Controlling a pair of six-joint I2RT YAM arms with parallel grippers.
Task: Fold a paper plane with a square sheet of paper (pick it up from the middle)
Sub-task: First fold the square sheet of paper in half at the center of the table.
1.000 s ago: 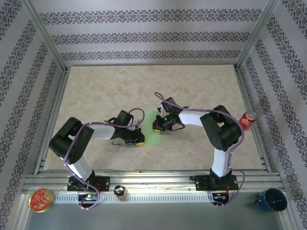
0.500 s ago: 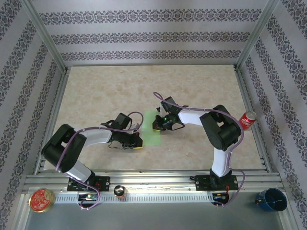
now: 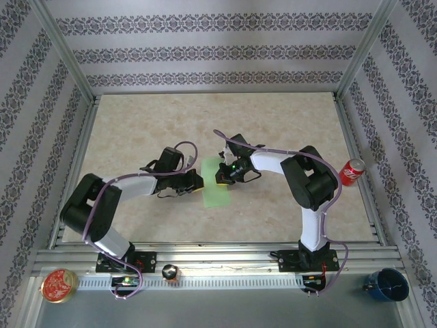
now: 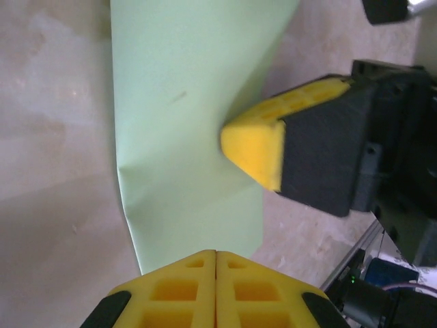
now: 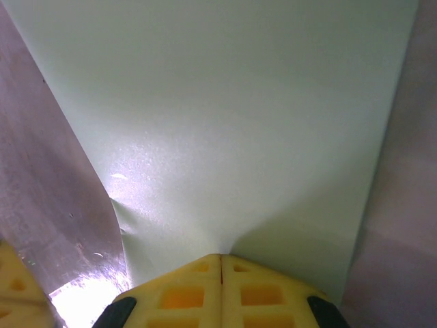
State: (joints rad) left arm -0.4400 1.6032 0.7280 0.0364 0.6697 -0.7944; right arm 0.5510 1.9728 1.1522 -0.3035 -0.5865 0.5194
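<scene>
Remote desk, mid-fold: over the last second my left arm stretches out low and its left hand travels up the surface to the near long edge of the square sheet of paper. The right hand barely stirs on the opposite side. The sheet, a narrow pale-green strip lying flat at the middle of the surface, tilts slightly.

In the left wrist view the left hand has its pads pressed together, tips at the paper's edge. I cannot tell whether that edge is nipped between them. The right hand is fully closed too, its yellow tip bearing down on the sheet; its own camera shows the right hand with the paper dimpling around it.

I read this as a crease being pinned from both sides, with no dart shape yet.

Count:
- one sheet
- two hands
- one red can
- one blue cup
- one round red tin
- one small dark object on the front rail
</scene>
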